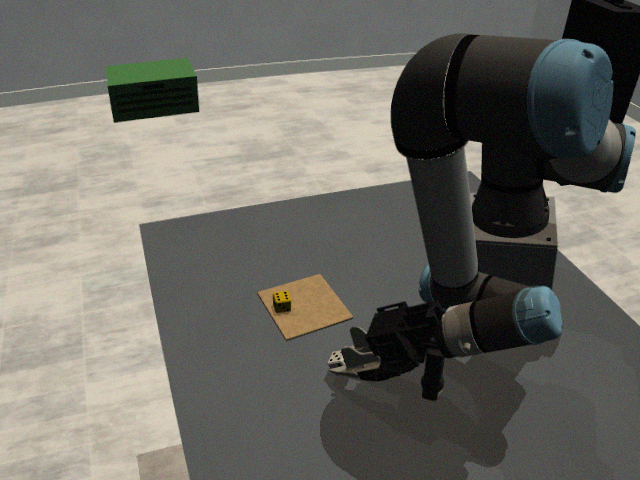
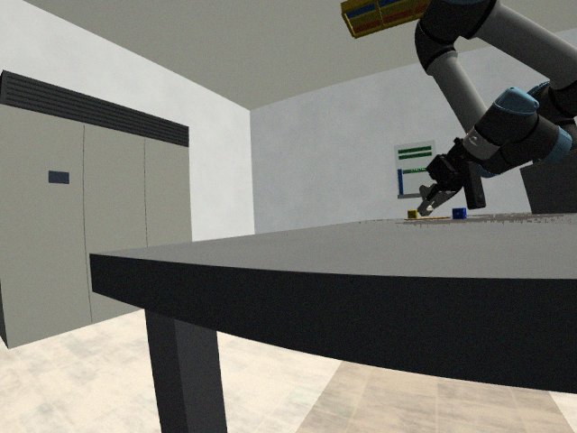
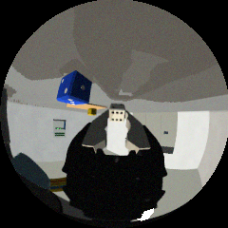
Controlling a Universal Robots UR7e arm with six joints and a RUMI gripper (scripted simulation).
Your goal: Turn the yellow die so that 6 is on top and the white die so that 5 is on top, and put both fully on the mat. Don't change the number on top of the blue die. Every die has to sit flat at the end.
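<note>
My gripper is shut on the white die. It lies nearly level, low over the dark table, just in front of the tan mat. I cannot tell whether the die touches the table. The yellow die sits flat on the mat's left part with six pips on top. The blue die stands on the table beside the gripper, off the mat. In the top view the gripper body hides it.
The arm's base block stands at the table's far right. The forearm and wrist hang low over the table right of the mat. A green crate is on the floor far behind.
</note>
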